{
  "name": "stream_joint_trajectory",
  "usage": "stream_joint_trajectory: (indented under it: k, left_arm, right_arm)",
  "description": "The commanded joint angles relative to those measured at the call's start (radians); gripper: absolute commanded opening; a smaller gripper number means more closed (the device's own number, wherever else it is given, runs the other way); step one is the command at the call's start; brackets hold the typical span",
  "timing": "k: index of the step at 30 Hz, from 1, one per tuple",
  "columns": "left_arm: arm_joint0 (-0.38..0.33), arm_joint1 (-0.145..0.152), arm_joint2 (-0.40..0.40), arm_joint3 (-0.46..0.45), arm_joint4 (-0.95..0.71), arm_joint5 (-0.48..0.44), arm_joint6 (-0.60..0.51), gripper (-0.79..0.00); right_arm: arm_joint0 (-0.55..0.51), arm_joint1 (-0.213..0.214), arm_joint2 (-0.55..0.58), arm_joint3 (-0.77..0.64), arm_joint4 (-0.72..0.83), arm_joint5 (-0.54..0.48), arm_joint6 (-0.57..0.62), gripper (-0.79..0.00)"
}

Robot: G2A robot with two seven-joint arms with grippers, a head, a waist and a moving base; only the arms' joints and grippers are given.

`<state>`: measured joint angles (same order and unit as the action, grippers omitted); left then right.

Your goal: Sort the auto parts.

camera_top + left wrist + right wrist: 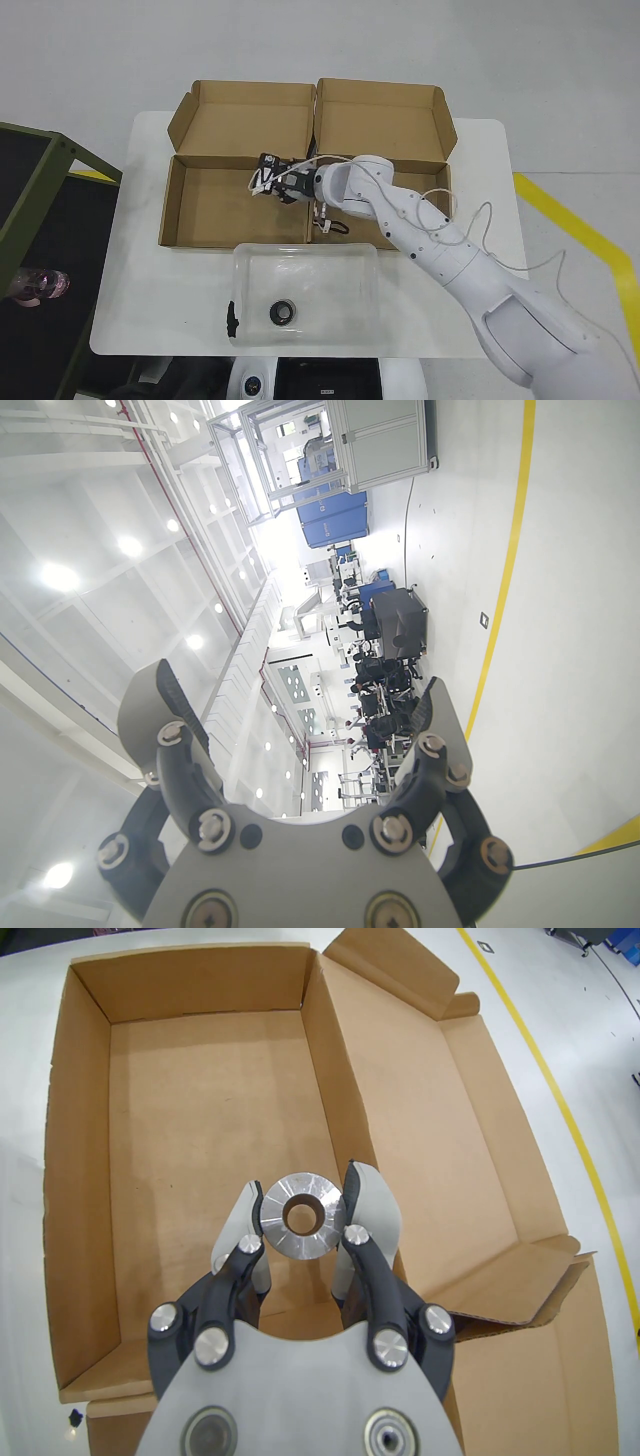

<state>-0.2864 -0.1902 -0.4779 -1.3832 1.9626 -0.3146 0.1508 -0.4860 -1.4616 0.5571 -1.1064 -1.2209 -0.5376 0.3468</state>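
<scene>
While the right gripper [303, 1188] hangs over the cardboard box [200, 1093], it pinches a metal ring [327, 1218].
Its jaws are drawn in narrow against the ring's rim, holding it above the box's floor. Just beside the box, a clear bin [305, 249] holds a black ring [284, 312]. The left gripper [300, 680] gapes wide, holding nothing.

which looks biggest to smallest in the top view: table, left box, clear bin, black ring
1. table
2. left box, lid counted; its tray alone looks about the bin's size
3. clear bin
4. black ring
</scene>
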Motion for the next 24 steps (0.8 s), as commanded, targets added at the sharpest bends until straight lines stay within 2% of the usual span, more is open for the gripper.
stream_joint_trajectory:
  k: [1,6,14,24]
  left_arm:
    - [0.0,0.0,0.0,0.0,0.0,0.0,0.0,0.0]
    - [0.0,0.0,0.0,0.0,0.0,0.0,0.0,0.0]
    - [0.0,0.0,0.0,0.0,0.0,0.0,0.0,0.0]
    - [0.0,0.0,0.0,0.0,0.0,0.0,0.0,0.0]
  right_arm:
    - [0.005,-0.009,-0.009,0.017,-0.009,0.006,0.01,-0.785]
    - [0.01,-0.027,-0.027,0.043,-0.03,0.015,0.036,-0.779]
    - [0.008,-0.046,-0.035,0.066,-0.056,0.008,0.068,-0.665]
    - [-0.006,-0.06,-0.033,0.083,-0.095,0.016,0.086,-0.628]
